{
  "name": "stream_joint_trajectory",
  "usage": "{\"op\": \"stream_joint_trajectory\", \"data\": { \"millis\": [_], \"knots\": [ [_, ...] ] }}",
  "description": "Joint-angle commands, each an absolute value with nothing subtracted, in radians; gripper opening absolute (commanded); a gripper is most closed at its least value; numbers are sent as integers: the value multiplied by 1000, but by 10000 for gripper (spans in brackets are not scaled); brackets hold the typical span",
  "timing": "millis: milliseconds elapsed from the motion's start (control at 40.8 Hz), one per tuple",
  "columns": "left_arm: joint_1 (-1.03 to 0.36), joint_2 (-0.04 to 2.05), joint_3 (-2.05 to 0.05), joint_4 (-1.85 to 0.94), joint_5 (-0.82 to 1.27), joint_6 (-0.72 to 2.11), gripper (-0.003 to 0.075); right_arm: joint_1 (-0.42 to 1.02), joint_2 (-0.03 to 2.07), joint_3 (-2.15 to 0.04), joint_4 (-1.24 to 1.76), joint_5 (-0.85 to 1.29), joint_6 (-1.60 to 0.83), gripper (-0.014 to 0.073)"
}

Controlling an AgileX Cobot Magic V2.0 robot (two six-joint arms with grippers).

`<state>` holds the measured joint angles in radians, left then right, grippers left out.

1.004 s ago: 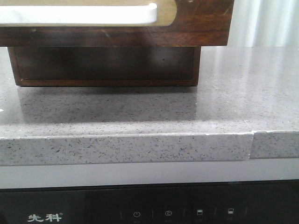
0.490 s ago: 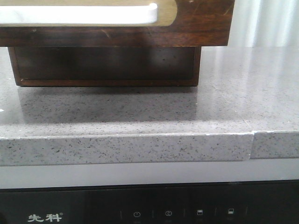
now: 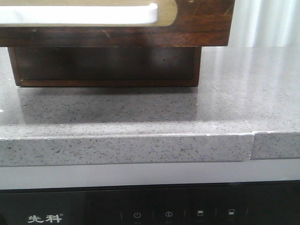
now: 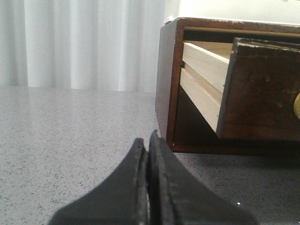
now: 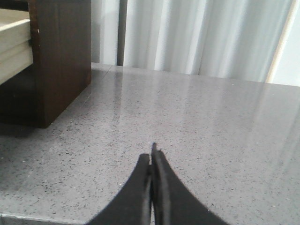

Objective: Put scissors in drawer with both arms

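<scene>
The dark brown drawer [image 3: 197, 23] with its tan-rimmed white oblong [image 3: 79, 14] is pulled out of the wooden cabinet [image 3: 105, 65]; it hangs over the counter at the top of the front view. The left wrist view shows it from the side [image 4: 262, 89], with pale wooden sides. My left gripper [image 4: 146, 140] is shut and empty, low over the counter just left of the cabinet. My right gripper [image 5: 152, 154] is shut and empty, over the counter to the right of the cabinet [image 5: 61, 61]. The scissors are out of view in all frames. Neither gripper shows in the front view.
The grey speckled counter [image 3: 140, 112] has a front edge with a seam [image 3: 253, 143] at the right. A black appliance panel [image 3: 140, 211] lies below it. White curtains [image 5: 197, 33] hang behind the counter.
</scene>
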<state>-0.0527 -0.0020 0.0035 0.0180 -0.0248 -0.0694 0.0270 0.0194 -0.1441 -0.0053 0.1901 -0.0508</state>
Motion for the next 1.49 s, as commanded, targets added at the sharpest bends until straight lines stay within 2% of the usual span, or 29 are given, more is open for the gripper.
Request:
{"op": "stream_joint_trajectory", "data": {
  "millis": [0,171,1470],
  "knots": [
    [-58,-20,28,19,-98,-80,-20,20,4,-87,-18,6,-59,-68],
    [-58,-20,28,19,-98,-80,-20,20,-28,31,-18,-128,-59,-68],
    [-58,-20,28,19,-98,-80,-20,20,-27,27,62,-113,-58,-68]
  ]
}}
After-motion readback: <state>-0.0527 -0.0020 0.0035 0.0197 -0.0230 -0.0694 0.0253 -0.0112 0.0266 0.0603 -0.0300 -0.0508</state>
